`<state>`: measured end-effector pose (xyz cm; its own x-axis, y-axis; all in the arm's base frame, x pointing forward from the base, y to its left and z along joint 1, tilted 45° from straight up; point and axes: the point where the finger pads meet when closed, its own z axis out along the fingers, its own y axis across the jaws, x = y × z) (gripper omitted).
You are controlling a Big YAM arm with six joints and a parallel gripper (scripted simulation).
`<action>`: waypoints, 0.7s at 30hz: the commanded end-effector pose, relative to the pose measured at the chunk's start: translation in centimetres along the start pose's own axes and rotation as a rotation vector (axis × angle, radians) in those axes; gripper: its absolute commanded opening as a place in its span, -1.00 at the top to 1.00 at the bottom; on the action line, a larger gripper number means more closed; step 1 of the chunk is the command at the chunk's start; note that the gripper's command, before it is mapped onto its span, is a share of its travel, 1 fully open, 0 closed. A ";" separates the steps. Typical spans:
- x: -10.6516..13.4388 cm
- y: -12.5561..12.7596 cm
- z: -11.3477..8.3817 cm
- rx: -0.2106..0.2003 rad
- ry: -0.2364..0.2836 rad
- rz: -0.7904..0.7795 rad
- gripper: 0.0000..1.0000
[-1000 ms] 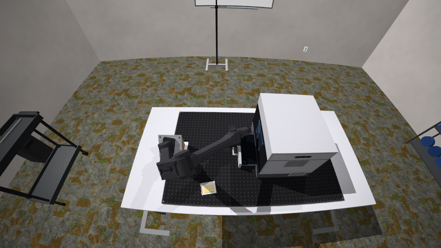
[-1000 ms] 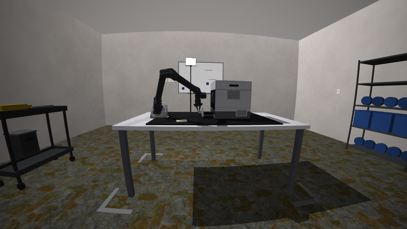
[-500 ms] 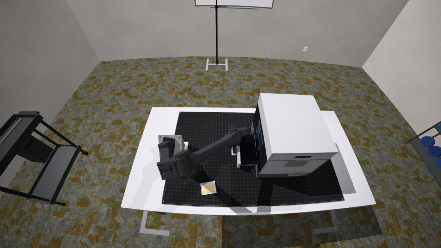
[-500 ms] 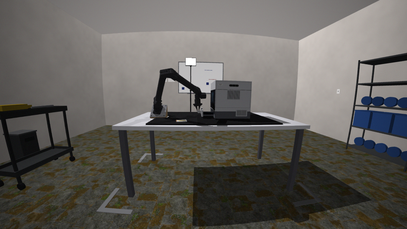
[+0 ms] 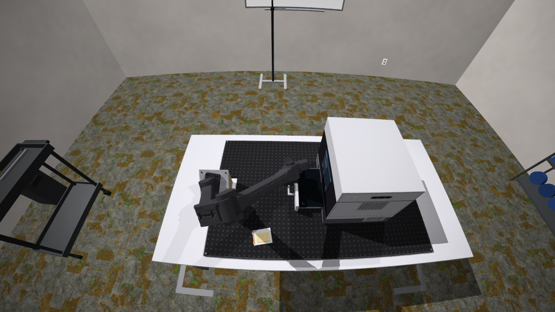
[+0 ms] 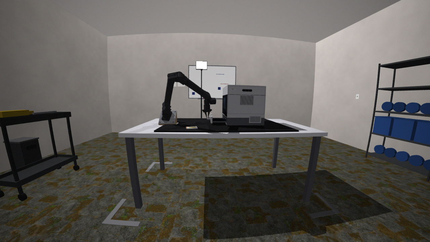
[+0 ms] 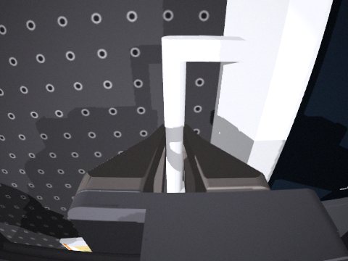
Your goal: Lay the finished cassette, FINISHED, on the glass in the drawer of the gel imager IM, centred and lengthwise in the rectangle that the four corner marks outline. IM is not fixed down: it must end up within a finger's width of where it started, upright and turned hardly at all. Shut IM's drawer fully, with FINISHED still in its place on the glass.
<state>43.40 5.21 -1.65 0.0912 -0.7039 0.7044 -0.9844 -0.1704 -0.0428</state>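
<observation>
The gel imager IM (image 5: 372,155) (image 6: 246,105) stands upright on the black board. Its drawer is partly out on the side facing the arm, with dark glass (image 5: 310,192) (image 7: 326,152) and a white front (image 5: 296,201) (image 6: 211,118) (image 7: 268,90). One corner mark shows at the glass's near end. My gripper (image 7: 174,132) (image 6: 207,117) points down and is shut on the drawer's white bar handle (image 7: 174,90). The arm hides part of the drawer in the top view. The cassette FINISHED (image 5: 262,236) (image 6: 191,127) (image 7: 77,244), white with a yellow face and orange stripe, lies flat on the board, away from the drawer.
The black perforated board (image 5: 240,155) (image 7: 83,32) covers much of the white table (image 5: 174,240). The arm's base plate (image 5: 225,173) stands at the table's left. A cart (image 5: 62,209) stands off to the left and a shelf rack (image 6: 374,99) to the right.
</observation>
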 end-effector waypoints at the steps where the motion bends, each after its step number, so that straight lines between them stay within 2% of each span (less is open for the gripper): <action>1: -0.1 0.6 -1.0 0.019 -0.007 0.010 0.86; 7: -0.1 1.1 -0.9 0.018 -0.007 0.013 0.86; 8: 0.2 1.3 -0.3 0.001 -0.003 0.014 0.86; 10: 0.1 1.4 -0.1 -0.004 -0.001 0.008 0.86; 21: 0.1 1.4 -0.1 -0.005 -0.001 0.008 0.86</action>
<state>42.24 5.04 -1.66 0.0927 -0.7034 0.7048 -0.9847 -0.1696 -0.0397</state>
